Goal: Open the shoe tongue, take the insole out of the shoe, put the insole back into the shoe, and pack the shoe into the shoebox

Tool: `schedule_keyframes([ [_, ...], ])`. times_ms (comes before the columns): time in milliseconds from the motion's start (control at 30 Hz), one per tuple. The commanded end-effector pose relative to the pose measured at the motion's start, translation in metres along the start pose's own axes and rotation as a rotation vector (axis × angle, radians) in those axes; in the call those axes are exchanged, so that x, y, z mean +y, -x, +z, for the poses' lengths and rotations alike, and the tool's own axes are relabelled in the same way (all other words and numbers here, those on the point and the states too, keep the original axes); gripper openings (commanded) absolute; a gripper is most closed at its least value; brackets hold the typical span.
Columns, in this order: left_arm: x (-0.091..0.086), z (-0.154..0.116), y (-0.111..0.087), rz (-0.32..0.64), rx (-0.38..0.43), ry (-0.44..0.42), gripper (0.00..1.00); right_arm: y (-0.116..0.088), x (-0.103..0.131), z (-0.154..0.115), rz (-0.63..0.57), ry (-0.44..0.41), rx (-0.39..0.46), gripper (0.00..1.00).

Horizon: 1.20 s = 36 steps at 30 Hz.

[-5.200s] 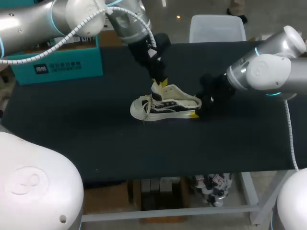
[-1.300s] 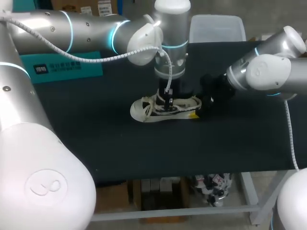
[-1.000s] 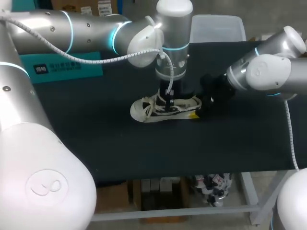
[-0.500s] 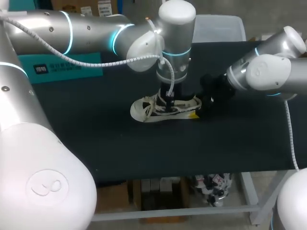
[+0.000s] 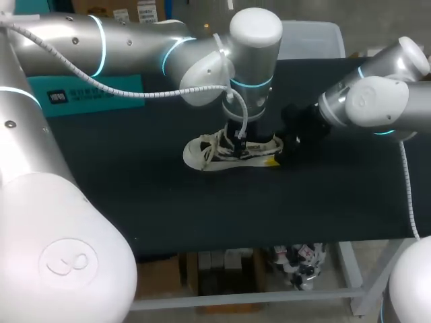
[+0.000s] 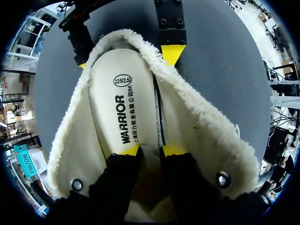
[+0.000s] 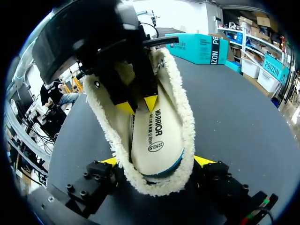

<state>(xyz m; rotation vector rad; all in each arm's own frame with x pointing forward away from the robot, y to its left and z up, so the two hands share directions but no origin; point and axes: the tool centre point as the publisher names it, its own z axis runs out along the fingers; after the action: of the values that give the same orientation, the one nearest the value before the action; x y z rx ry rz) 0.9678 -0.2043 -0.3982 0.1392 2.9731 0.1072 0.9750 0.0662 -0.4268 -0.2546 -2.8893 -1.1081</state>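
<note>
Shoe (image 5: 202, 153) mid-table (image 5: 135, 195), toe toward my left. Right wrist view: right gripper (image 7: 157, 161) spread wide, one yellow tip against each side of the fleecy heel, clamping it. Head view shows the left gripper under its own wrist. Left wrist view shows it (image 6: 151, 151) down inside the shoe mouth, fingers a narrow gap apart, one tip over the white insole (image 6: 119, 103), the other just past its side edge. Bare dark table on every side of the shoe. Shoebox (image 5: 67, 101) at the far left corner, well apart.
</note>
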Motion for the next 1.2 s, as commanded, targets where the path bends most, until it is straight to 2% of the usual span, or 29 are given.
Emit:
schedule_keyframes([
  [33,-0.004,0.061,0.005,-0.002,-0.034,0.012,0.34,-0.001,-0.006,0.004,-0.001,0.002,-0.001,0.0],
  [600,-0.008,0.068,0.037,0.008,-0.074,-0.021,0.31,-0.001,-0.006,0.004,-0.001,0.002,-0.001,0.0],
  [633,-0.008,0.068,0.038,0.009,-0.076,-0.022,0.28,-0.001,-0.006,0.004,-0.001,0.002,-0.001,0.0],
  [667,-0.009,0.068,0.04,0.008,-0.079,-0.025,0.09,-0.001,-0.006,0.004,-0.001,0.002,-0.001,0.0],
  [700,-0.009,0.068,0.041,0.008,-0.08,-0.028,0.0,-0.001,-0.006,0.004,-0.001,0.002,-0.001,0.0],
  [900,-0.009,0.061,0.046,0.011,-0.09,-0.056,0.0,-0.001,-0.006,0.004,-0.001,0.002,-0.001,0.0],
  [1200,-0.01,0.031,0.043,0.039,-0.108,-0.12,0.0,-0.001,-0.006,0.004,-0.001,0.002,-0.001,0.0],
])
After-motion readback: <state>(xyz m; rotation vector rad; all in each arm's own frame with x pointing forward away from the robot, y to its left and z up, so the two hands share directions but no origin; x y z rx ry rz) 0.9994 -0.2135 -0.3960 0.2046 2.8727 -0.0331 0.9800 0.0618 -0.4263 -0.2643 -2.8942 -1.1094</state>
